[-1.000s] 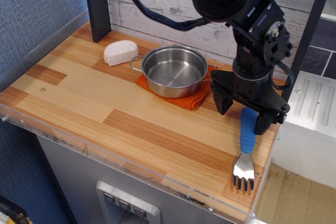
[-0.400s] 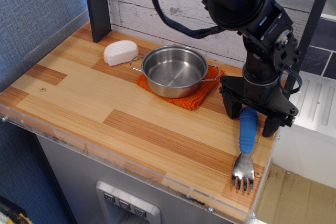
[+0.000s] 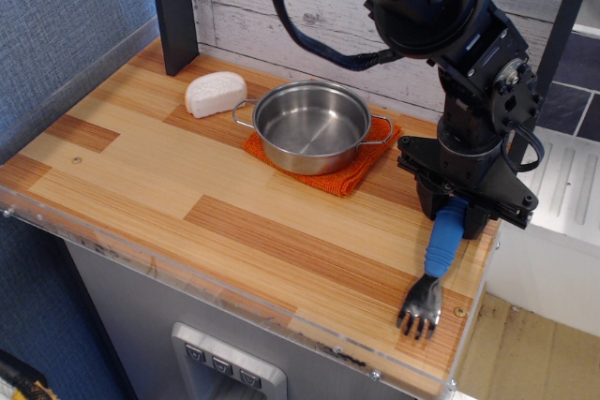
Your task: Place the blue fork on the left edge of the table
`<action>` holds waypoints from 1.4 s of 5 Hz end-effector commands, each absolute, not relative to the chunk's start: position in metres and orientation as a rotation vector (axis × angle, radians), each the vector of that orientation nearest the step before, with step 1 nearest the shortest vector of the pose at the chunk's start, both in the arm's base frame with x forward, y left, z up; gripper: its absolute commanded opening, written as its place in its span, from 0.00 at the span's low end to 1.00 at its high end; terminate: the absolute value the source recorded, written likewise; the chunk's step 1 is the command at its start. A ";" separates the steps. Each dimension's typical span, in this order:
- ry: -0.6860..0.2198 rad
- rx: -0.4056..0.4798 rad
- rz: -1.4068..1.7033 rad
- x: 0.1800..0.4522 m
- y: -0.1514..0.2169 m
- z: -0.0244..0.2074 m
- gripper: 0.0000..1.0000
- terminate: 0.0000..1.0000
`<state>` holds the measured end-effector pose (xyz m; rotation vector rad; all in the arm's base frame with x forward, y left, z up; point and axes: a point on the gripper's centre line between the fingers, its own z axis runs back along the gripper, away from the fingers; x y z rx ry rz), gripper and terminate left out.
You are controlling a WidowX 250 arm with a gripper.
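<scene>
Closed now on the upper end of the blue fork (image 3: 439, 252), where a moment ago stood spread to either side of the handle; tilted slightly too, the fork, its tines swung a little toward the front-left compared with before. Gripper (image 3: 457, 222) low over the right end of the worktop (image 3: 141, 185), jaws pinched around the blue handle, silver head pointing at the front edge near the right corner. Hard to tell whether lifted clear yet or only dragged: head looks close to the wood, perhaps touching.

As for progress: grasp apparently made, nothing more. Whole carry left to do, across the full width of the worktop to the far left edge, then the set-down and release. Along the back, steel pot (image 3: 312, 125) on orange cloth (image 3: 339, 175) and white rounded lump (image 3: 215, 93), both well off a path kept along the front planks. Left side bare wood, ready for the fork.
</scene>
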<state>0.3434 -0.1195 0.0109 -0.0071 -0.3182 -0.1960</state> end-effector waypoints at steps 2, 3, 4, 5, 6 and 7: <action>-0.386 -0.035 -0.226 0.350 -0.113 0.045 0.00 0.00; -0.413 -0.040 -0.268 0.357 -0.112 0.057 0.00 0.00; -0.419 -0.049 -0.286 0.359 -0.107 0.068 0.00 0.00; -0.454 -0.038 -0.273 0.357 -0.095 0.089 0.00 0.00; -0.483 -0.029 -0.247 0.354 -0.080 0.113 0.00 0.00; -0.515 0.000 -0.196 0.349 -0.044 0.133 0.00 0.00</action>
